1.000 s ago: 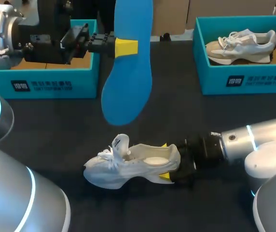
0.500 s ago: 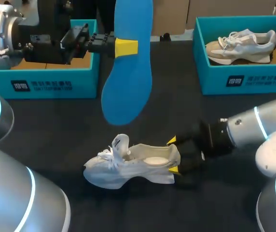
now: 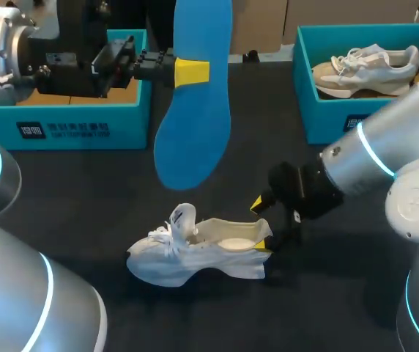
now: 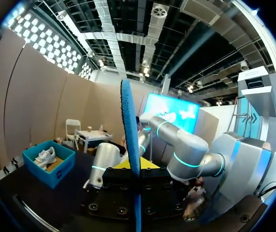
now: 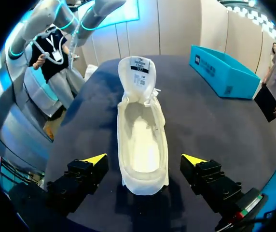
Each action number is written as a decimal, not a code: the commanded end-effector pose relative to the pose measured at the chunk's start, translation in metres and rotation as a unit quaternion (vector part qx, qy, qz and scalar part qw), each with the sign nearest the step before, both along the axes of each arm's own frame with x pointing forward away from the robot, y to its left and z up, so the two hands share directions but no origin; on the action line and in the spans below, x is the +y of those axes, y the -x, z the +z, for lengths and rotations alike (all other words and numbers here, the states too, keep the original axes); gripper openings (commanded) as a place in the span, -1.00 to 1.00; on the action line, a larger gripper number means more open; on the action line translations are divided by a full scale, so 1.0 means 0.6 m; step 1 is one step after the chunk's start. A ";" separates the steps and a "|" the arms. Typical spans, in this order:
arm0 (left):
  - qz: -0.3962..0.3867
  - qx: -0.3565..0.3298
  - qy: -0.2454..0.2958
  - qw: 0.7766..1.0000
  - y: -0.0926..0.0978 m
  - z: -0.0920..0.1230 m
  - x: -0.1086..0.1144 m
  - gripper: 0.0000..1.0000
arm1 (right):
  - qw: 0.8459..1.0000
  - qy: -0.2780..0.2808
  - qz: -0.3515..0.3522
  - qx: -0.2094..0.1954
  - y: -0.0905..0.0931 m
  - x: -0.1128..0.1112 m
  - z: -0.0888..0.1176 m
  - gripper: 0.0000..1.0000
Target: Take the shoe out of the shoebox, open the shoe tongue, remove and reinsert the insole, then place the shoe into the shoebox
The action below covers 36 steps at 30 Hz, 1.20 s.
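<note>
The white sneaker (image 3: 195,249) sits upright on the dark surface (image 3: 85,205) in the lower middle of the frame, out of the teal shoebox (image 3: 70,125) at the upper left. Its tongue (image 5: 138,72) is folded forward, leaving the inside bare. The blue insole (image 3: 195,110) is out and hangs toe-down in the upper middle, pinched near its heel by the closed left claw (image 3: 191,73), whose arm comes in level from the left edge. So the first half looks done; reinserting the insole and boxing the sneaker remain. The right arm slants down from the right edge. Its right claw (image 5: 144,159) is spread wide, with a finger on either side of the sneaker's heel, neither touching. A second shoebox (image 3: 327,125) at the upper right holds another sneaker (image 3: 367,70).
</note>
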State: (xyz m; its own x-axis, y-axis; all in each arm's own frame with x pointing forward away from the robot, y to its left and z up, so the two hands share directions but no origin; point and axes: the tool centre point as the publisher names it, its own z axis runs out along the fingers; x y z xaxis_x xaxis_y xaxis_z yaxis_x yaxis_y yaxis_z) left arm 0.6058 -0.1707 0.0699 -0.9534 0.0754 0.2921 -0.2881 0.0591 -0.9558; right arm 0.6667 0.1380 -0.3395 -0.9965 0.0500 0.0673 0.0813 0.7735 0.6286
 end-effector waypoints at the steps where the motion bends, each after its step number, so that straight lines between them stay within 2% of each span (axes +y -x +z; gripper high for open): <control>1: 0.000 0.000 0.000 1.000 0.001 -0.002 -0.002 -1.00 | 0.946 0.322 0.018 0.022 0.000 0.020 0.013 1.00; 10: 0.000 0.000 0.000 1.000 0.001 -0.002 -0.002 -1.00 | 0.923 0.384 0.020 0.019 0.013 0.037 0.032 1.00; 15: 0.000 0.000 0.000 1.000 0.001 -0.002 -0.002 -1.00 | 0.905 0.423 0.017 0.029 0.013 0.027 0.022 1.00; 17: 0.000 0.000 0.000 1.000 0.001 -0.002 -0.002 -1.00 | 0.903 0.428 0.016 0.028 0.013 0.024 0.019 1.00; 29: 0.000 0.000 0.000 1.000 0.001 -0.002 -0.002 -1.00 | 0.921 0.390 0.016 0.000 0.017 0.032 0.017 1.00; 36: 0.000 0.000 0.000 1.000 0.001 -0.002 -0.002 -1.00 | 0.923 0.385 0.016 -0.004 0.019 0.034 0.018 1.00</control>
